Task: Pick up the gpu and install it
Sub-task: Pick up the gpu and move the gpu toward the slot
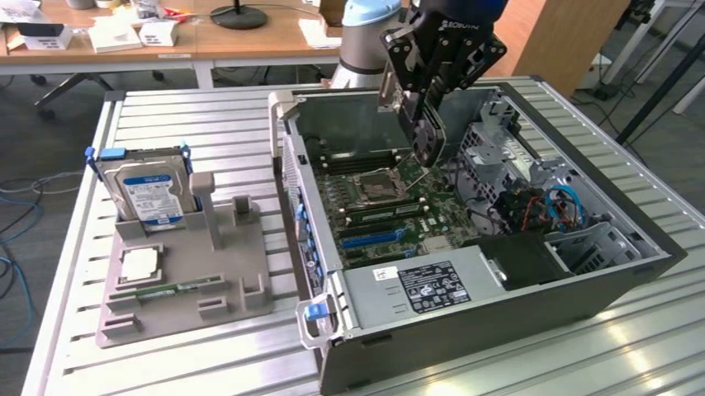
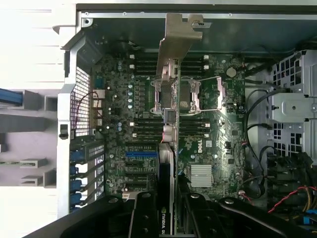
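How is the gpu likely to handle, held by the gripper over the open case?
Probably stiff: the gpu hangs edge-on from the gripper without sagging. Likely light, being thin. Probably fragile: its thin metal bracket could bend if knocked against the case.

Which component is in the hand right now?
The gpu, gripped by the hand above the motherboard; hard drive and memory stick sit on the stand.

slatted metal table point(image 1: 617, 346) bears a grey parts stand point(image 1: 237, 285) beside an open case point(image 1: 496, 330).
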Controlling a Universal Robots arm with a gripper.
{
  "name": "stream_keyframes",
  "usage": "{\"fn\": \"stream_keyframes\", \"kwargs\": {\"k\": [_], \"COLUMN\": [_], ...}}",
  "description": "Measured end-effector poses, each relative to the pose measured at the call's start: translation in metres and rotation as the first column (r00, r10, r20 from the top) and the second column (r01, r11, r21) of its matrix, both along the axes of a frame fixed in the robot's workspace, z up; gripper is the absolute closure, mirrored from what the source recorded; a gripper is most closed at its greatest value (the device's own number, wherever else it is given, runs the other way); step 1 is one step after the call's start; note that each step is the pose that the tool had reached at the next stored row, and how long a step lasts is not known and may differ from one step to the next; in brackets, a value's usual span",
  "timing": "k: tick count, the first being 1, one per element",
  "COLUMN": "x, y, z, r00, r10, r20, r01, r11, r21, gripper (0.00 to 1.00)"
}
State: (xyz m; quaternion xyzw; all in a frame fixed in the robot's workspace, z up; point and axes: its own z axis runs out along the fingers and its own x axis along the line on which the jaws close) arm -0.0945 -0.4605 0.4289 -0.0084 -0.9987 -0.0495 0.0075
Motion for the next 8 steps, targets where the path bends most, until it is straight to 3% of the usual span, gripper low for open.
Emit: {"fn": "stream_keyframes", "kwargs": {"k": [8], "x": [0.0013], "y": [0.0], "z": [-0.0001], "r00": [0.9992], "r10": [0.039], "r20": [0.0], "r01": [-0.039], "r11": [0.9992], "r21": [-0.0001], "gripper": [0.74]}}
